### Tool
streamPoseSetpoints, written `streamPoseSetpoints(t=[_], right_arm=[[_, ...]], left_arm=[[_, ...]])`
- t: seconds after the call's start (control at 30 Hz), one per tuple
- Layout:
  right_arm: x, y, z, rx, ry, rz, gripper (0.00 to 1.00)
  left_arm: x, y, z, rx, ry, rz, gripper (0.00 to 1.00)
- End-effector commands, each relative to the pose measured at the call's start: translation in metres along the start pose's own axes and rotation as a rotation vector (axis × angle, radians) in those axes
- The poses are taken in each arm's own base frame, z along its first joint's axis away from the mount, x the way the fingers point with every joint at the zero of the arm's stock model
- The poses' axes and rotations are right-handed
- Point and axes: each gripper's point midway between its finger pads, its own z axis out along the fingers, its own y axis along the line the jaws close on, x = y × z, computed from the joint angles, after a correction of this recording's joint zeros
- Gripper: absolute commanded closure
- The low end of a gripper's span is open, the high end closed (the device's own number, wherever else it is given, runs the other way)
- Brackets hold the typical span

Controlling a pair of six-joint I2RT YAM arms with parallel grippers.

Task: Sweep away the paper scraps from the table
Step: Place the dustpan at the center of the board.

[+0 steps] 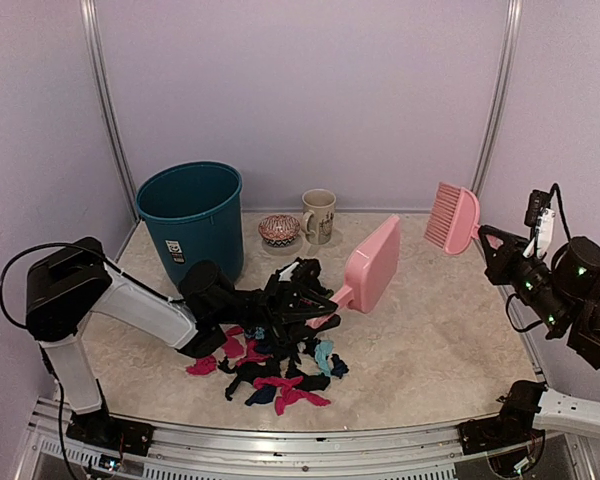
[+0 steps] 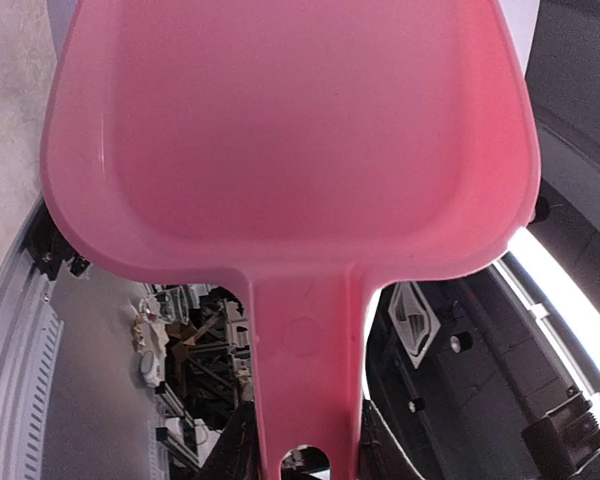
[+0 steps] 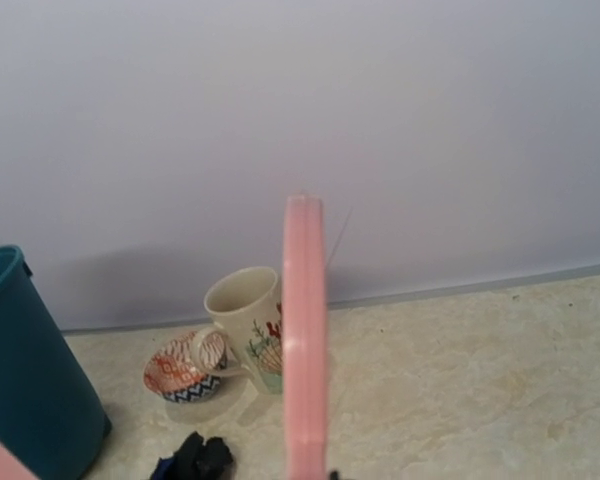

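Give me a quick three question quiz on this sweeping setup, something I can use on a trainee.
1. True or false: the left gripper holds the dustpan lying flat on the table.
2. Fill in: the right gripper is shut on the pink ___.
3. The paper scraps lie: A. in the dustpan; B. piled on the table; C. against the right gripper.
Key: 1 false, it is held tilted, not flat; 2 brush; 3 B.
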Motion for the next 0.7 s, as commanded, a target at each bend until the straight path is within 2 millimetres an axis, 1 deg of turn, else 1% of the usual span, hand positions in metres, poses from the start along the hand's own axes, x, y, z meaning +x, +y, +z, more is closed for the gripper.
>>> streamPoseSetpoints(t=[0.0, 0.13, 0.27, 0.4, 0.57, 0.67], right_arm=[[0.006, 0.0, 0.008, 0.015, 0.015, -0.023, 1.0], [0.01, 0.001, 0.013, 0.023, 0.028, -0.047, 1.0], [0.017, -0.001, 0.019, 0.047, 0.053, -0.087, 1.0], [0.025, 0.0, 0.024, 0.054, 0.082, -0.112, 1.0], [0.031, 0.002, 0.029, 0.057, 0.107, -0.138, 1.0], [0.035, 0.004, 0.032, 0.054, 0.12, -0.147, 1.0]], left_arm=[[-0.004, 0.004, 0.004, -0.159, 0.0, 0.164, 1.0], [-0.012, 0.015, 0.003, -0.338, -0.013, 0.265, 1.0], [-0.014, 0.038, -0.005, -0.555, -0.003, 0.336, 1.0], [-0.017, 0.05, -0.017, -0.776, 0.003, 0.445, 1.0], [-0.011, 0.063, -0.04, -1.012, 0.004, 0.507, 1.0], [-0.008, 0.072, -0.059, -1.142, -0.024, 0.543, 1.0]])
